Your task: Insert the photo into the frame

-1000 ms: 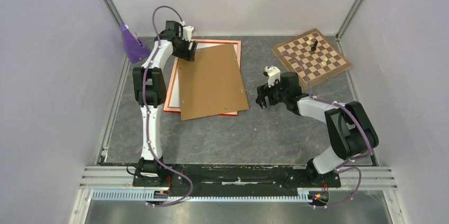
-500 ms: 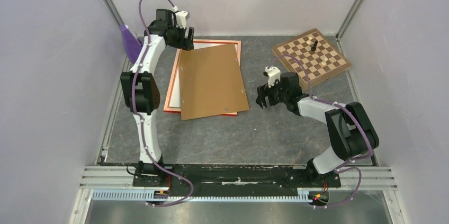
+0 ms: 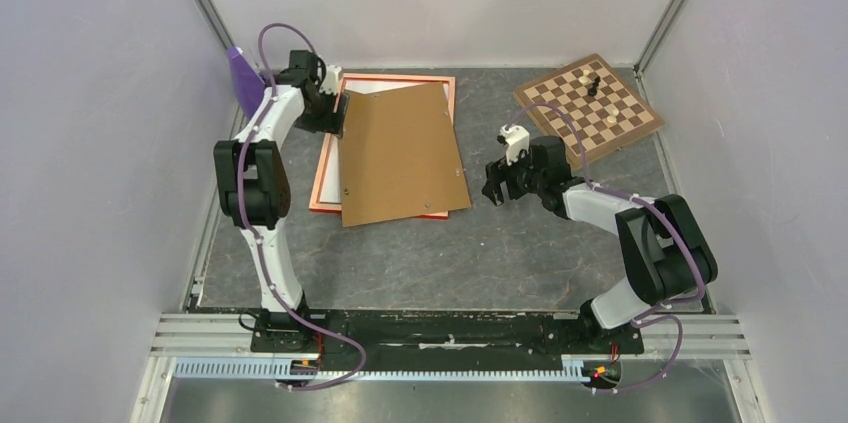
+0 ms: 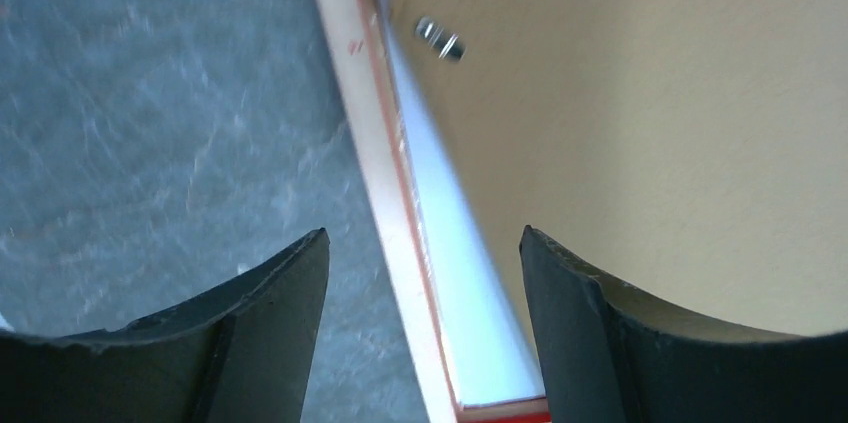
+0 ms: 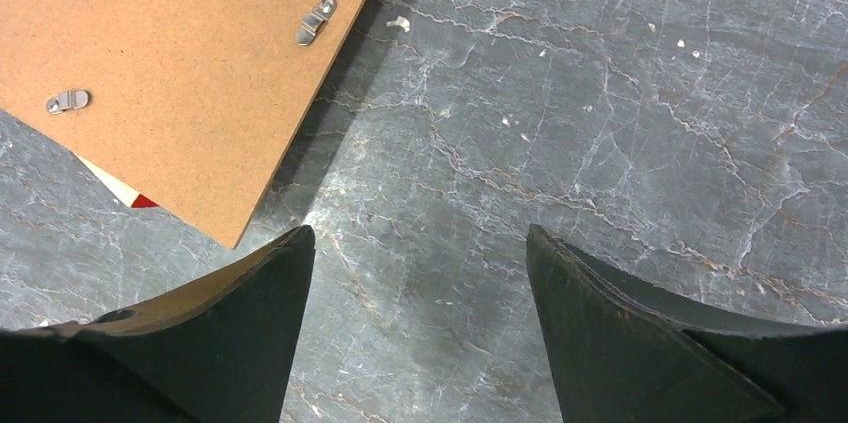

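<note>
Left end effector is coming down from its raised spot to the far-left corner of the frame, off the backing board. Right arm, board and frame are staying put.

Left fingers are standing spread, straddling the frame's left rail, gripping nothing. The photo is lying white back up inside the frame, showing only as strips along the left and far rails, the rest under the board, which is sitting skewed over the frame's near edge.

Right end effector is hovering spread and empty, just right of the frame's near-right corner.

The counter is showing grey, veined like marble, with white specks. Pale walls with metal corner posts are closing it in on three sides. A chessboard with pieces is sitting right of the frame, and a purple object is sitting left of its far corner.
</note>
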### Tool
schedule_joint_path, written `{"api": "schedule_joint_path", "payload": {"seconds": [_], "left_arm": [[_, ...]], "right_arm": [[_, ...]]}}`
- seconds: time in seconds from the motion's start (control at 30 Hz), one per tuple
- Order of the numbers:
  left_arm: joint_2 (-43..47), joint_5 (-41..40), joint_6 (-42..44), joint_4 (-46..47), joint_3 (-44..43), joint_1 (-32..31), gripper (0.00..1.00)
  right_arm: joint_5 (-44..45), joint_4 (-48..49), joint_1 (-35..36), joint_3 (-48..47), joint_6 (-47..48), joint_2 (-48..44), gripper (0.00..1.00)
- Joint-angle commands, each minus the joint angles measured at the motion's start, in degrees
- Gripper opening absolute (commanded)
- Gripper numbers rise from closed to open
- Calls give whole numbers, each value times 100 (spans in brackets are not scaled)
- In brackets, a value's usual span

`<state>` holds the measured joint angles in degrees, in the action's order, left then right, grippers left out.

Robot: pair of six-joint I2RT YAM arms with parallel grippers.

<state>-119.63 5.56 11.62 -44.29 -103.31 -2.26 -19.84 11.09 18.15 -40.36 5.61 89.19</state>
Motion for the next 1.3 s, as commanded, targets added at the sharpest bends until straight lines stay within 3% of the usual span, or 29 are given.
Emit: {"api": "schedule_joint_path", "payload": {"seconds": [0.0,0.23,0.8,1.27], "left_arm": [[514,-272,183,-187,441,217,74],[343,-118,279,-355,758,433,61],[-221,364,182,-502,745,448,56],[-212,571,231,-489,988,448,29]], "right_arm": [[-152,223,-13,63,54,-186,80],[-130,224,-21,116,99,-294,80],[-170,218,-101,151,116,-254,79],[-190,159,-212,154,125,-298,79]]}}
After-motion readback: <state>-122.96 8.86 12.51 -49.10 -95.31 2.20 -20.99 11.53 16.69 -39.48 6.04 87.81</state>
